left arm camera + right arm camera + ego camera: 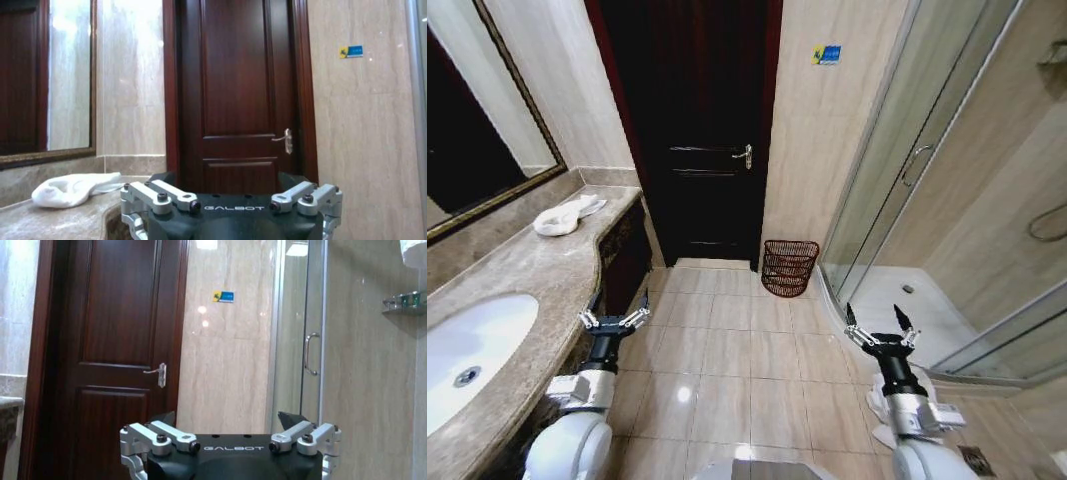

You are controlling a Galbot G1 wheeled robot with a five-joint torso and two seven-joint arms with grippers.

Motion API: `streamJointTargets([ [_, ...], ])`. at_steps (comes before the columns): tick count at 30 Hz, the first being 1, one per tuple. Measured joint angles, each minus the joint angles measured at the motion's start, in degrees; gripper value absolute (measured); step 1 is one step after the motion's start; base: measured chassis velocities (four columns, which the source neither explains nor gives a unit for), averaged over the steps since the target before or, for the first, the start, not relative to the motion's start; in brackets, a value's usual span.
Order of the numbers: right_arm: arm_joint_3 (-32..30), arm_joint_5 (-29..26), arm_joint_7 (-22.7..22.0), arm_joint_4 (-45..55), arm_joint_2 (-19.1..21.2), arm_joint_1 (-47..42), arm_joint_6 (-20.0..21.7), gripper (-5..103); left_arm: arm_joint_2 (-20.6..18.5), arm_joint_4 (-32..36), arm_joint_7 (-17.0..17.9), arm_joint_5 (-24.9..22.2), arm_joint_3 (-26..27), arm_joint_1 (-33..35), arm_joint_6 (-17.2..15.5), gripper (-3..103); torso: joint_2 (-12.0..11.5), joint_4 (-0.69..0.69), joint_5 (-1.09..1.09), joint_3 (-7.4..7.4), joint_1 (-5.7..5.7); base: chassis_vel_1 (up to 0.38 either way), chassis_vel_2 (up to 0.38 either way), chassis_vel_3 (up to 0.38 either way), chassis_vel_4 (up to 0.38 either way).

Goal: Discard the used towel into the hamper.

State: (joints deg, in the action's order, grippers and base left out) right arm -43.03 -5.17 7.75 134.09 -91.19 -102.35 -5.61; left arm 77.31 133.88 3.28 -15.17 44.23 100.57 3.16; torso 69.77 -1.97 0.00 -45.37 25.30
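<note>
A crumpled white towel (567, 215) lies on the far end of the marble counter (537, 265), next to the mirror; the left wrist view shows the towel (70, 190) too. The hamper (788, 267), a small reddish-brown open-weave basket, stands on the floor against the wall beside the dark door. My left gripper (614, 320) is open and empty, held low beside the counter's edge, well short of the towel. My right gripper (880, 334) is open and empty near the shower's threshold. Both point toward the door.
A white sink (472, 345) is set in the counter at near left. The dark wooden door (697, 130) is closed. A glass shower enclosure (927, 180) fills the right side. Beige tiled floor (727, 350) runs between the counter and the shower up to the hamper.
</note>
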Motion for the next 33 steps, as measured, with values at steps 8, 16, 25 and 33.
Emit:
streamJointTargets([
  [8, 0.4, -0.1, 0.1, -0.2, 0.6, -0.2, -0.5, 100, 0.5, -0.7, -1.2, 0.9, 0.0, -0.1, 0.0, 100, 0.0, 0.0, 0.01, 0.0, 0.0, 0.0, 0.0, 0.0, 0.0],
  [16, 0.3, -0.2, -0.7, -1.0, 1.2, 1.0, 0.2, 100, 1.3, -3.1, -2.9, 2.5, 0.1, -0.4, 2.1, 100, 0.0, 0.0, 0.0, 0.0, 0.0, 0.0, 0.0, 0.0, 0.0],
  [25, 0.4, -0.1, -0.9, -2.0, 1.2, 1.1, 0.1, 100, 1.6, -3.1, -3.6, 2.8, 0.1, -0.4, 2.4, 100, 0.0, 0.0, 0.01, 0.0, 0.0, 0.0, 0.0, 0.0, 0.0],
  [33, 0.4, 1.5, -0.9, -2.0, 1.2, 1.2, 0.1, 100, 1.6, -2.6, -3.6, 2.8, 0.3, -0.3, 2.4, 100, 0.0, 0.0, 0.0, 0.0, 0.0, 0.0, 0.0, 0.0, 0.0],
])
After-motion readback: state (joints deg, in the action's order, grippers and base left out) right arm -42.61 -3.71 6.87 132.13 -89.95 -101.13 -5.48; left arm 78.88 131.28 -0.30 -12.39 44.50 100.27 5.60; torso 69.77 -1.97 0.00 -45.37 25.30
